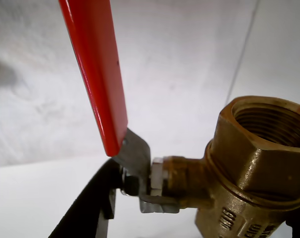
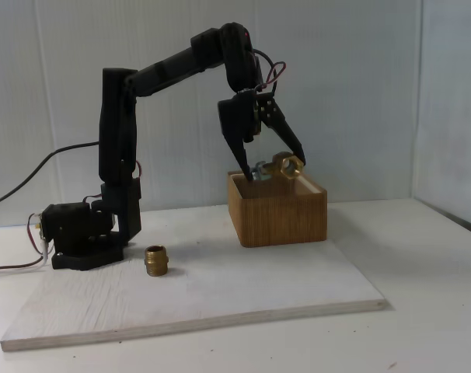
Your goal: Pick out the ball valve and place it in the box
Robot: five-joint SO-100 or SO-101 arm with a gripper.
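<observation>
Board: pale wooden sheet lying flat on the white table; carries the arm's base, the box and a loose fitting.
Arm: black, base at the board's left end in the fixed view, reaching up and over to the right so that its wrist hangs in front of the box.
Box: light-brown, ribbed sides, standing on the board right of centre in the fixed view; open top.
Gripper: pointing down, tips at about the level of the box rim; jaws closed onto the valve, one black finger lying against the stem side in the wrist view.
Valve: brass body with hexagonal threaded mouth, red lever; held in the air by the box. Whether its underside already touches the rim or the inside cannot be made out in the fixed view.
Nipple: short brass threaded piece, standing on the board near the arm's base, well apart from the box; not wanted.
Done: right part chosen, grasped, lifted and carried towards the box.
Left: get the valve down inside the box, spread the jaws, draw the arm clear.
Progress: judged late, with the release not yet made.
</observation>
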